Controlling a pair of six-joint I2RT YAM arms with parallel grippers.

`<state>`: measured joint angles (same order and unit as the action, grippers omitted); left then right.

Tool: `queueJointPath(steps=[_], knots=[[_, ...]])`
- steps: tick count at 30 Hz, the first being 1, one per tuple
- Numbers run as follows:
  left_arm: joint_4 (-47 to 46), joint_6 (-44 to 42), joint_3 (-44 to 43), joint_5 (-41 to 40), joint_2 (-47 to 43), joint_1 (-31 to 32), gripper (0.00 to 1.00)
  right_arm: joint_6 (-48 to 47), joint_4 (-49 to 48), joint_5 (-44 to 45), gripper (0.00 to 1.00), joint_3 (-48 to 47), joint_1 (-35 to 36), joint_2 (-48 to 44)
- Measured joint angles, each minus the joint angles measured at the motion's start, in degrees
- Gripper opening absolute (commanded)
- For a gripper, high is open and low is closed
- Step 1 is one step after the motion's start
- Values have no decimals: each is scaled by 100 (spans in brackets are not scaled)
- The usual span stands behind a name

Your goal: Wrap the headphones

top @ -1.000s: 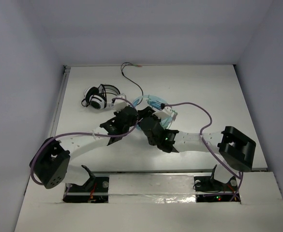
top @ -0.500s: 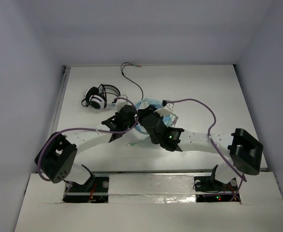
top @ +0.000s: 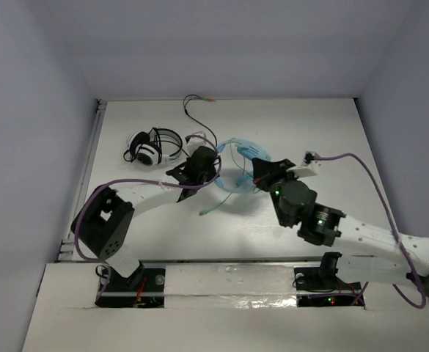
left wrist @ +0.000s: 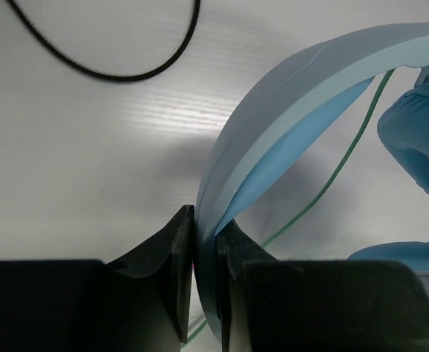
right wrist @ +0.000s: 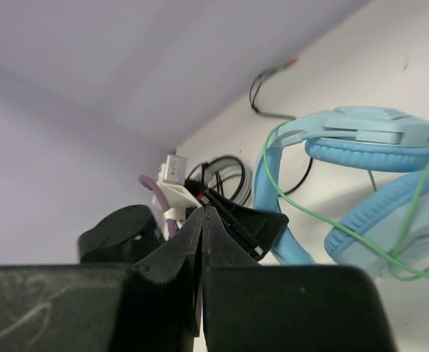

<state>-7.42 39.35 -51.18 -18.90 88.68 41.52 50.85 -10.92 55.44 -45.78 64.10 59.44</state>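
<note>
The light blue headphones (top: 248, 147) lie at mid-table, and their wide headband (left wrist: 295, 95) curves up out of my left gripper (left wrist: 204, 246), which is shut on the band. An ear cup (left wrist: 419, 139) shows at the right edge of the left wrist view. The thin green cable (top: 215, 206) trails loose toward the near side and loops over the cups (right wrist: 379, 150). My right gripper (right wrist: 203, 214) hovers just right of the headband with its jaws pressed together and nothing visible between them. In the top view it (top: 257, 170) sits next to the left gripper (top: 214, 167).
Smaller black-and-white headphones (top: 147, 149) lie at the back left, and their black cable (top: 199, 117) runs toward the rear wall. The same black cable (left wrist: 111, 70) passes just beyond the left gripper. Walls enclose the table on three sides.
The right gripper has closed and its arm has swung up and to the right. The left gripper has carried the headband farther back and right, and the green cable end now lies slightly farther that way too.
</note>
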Motion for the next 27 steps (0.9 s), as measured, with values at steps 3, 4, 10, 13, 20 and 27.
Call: queueJointPath(steps=[3, 4, 10, 13, 20, 27], knots=[[-116, -120, -507, 107, 566, -2, 0, -271, 273, 177, 3, 199, -2, -820], [-140, -164, -734, 149, 815, -2, 0, -350, 382, 221, 4, 232, -2, -1084], [-195, -404, -2487, 570, 2479, 0, 0, -614, 1311, 466, 4, 236, -4, -2070], [11, -529, -3803, 734, 3449, 0, 0, -645, 1794, 472, 5, 238, -4, -2361], [518, -667, -6592, 977, 5399, 0, 33, -649, 2481, 476, 10, 260, -4, -2865], [278, -675, -6151, 1130, 5322, 0, 70, -721, 2933, 426, 20, 216, -4, -2959]])
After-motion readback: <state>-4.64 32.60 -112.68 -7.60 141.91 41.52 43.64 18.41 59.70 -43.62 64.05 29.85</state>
